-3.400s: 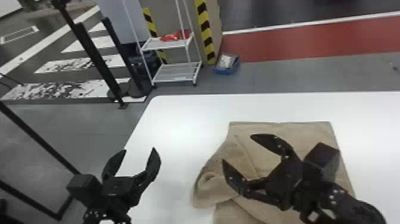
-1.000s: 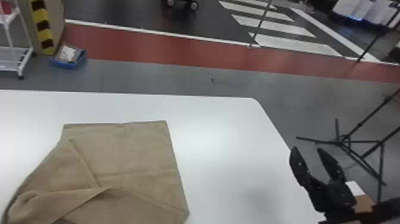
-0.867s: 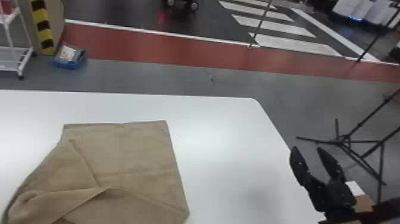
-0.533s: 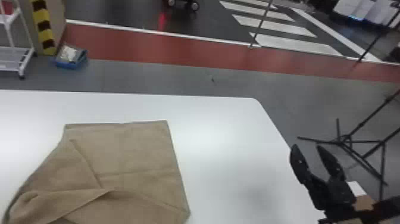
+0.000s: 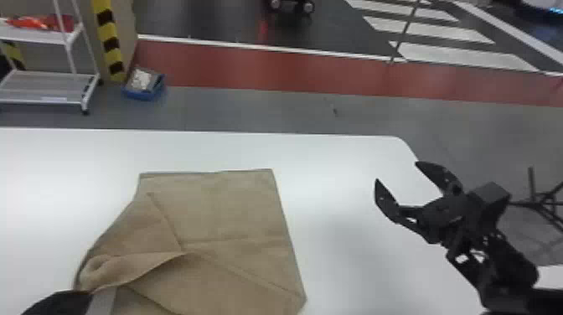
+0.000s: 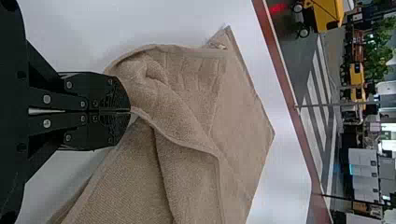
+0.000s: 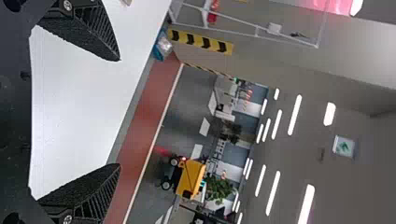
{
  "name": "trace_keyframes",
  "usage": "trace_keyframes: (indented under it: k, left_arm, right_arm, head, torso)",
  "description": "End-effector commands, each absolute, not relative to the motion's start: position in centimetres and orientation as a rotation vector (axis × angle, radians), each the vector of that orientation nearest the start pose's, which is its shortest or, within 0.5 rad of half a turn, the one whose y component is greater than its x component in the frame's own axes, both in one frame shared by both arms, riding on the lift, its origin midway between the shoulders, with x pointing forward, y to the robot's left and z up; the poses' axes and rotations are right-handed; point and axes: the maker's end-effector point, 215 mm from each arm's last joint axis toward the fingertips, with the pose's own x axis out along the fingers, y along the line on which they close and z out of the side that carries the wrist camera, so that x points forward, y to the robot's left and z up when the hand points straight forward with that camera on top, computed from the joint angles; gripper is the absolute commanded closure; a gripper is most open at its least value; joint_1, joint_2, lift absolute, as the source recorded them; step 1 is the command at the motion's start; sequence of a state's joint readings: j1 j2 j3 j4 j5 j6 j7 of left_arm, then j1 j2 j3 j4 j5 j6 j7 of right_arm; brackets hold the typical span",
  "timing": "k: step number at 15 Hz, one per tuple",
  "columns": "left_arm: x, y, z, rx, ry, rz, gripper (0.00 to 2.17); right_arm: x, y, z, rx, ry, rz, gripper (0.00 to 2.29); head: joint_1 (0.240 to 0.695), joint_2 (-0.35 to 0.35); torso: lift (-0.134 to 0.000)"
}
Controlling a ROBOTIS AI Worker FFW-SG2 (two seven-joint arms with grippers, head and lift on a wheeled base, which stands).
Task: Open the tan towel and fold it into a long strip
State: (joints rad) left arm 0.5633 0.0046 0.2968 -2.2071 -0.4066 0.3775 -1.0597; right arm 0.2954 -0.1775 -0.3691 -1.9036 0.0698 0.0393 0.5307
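White table [image 5: 335, 159] beneath; left pincer [image 5: 58, 304] closed, seemingly on the tan towel [image 5: 226, 209]; right pincer [image 5: 397, 171] wide open.

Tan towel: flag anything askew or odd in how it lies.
The tan towel looks askew: its far right part lies flat, but its near left side is bunched into a loose, slanting fold, where the left gripper pinches it. I see no spill or tear.

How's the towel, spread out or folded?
Partly spread: the tan towel is flat at its far edge, but a flap folds over beside the left gripper.
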Motion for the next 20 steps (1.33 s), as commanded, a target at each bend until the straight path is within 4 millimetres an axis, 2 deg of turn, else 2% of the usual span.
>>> trace_keyframes:
  k: [1,3,6,7,9,11,12,14,17,20]
  left_arm:
    - [33.9,23.2,-43.3,0.272,0.557,-0.667,1.73]
    - [34.7,22.3,-42.7,0.274,0.538,-0.681,1.73]
    - [34.8,21.7,-42.5,0.271,0.534,-0.692,1.73]
    - [34.8,21.5,-42.5,0.272,0.536,-0.695,1.73]
    - [35.0,21.0,-42.4,0.273,0.531,-0.705,1.73]
    - [35.2,20.9,-42.3,0.275,0.527,-0.705,1.73]
    - [35.3,20.7,-42.3,0.272,0.527,-0.707,1.73]
    - [35.7,20.4,-42.4,0.269,0.528,-0.711,1.73]
    - [36.3,19.6,-42.4,0.261,0.52,-0.727,1.73]
    - [36.7,18.9,-42.5,0.252,0.514,-0.739,1.73]
  right_arm:
    - [53.1,-33.1,-32.6,-0.443,0.175,0.268,0.07]
    - [55.1,-31.9,-34.8,-0.438,0.264,0.29,0.07]
    - [58.8,-24.7,-38.3,-0.466,0.357,0.404,0.08]
    - [59.4,-22.3,-39.7,-0.455,0.385,0.441,0.08]
    - [60.8,-18.1,-41.0,-0.429,0.401,0.496,0.09]
    - [61.8,-15.1,-42.6,-0.409,0.435,0.537,0.12]
    - [62.4,-14.2,-43.3,-0.386,0.454,0.546,0.13]
    - [63.2,-13.9,-44.4,-0.366,0.487,0.549,0.16]
    - [62.9,-14.5,-46.4,-0.354,0.532,0.546,0.23]
    - [62.3,-14.6,-47.7,-0.331,0.581,0.563,0.46]
  head:
    - [0.695,-0.178]
    - [0.695,-0.146]
    - [0.695,-0.112]
    - [0.695,-0.093]
    - [0.695,-0.025]
    - [0.695,0.014]
    - [0.695,0.032]
    - [0.695,0.068]
    - [0.695,0.072]
    - [0.695,0.061]
  torso:
    - [-0.121]
    - [-0.121]
    - [-0.121]
    - [-0.121]
    - [-0.121]
    - [-0.121]
    - [-0.121]
    - [-0.121]
    - [-0.121]
    - [-0.121]
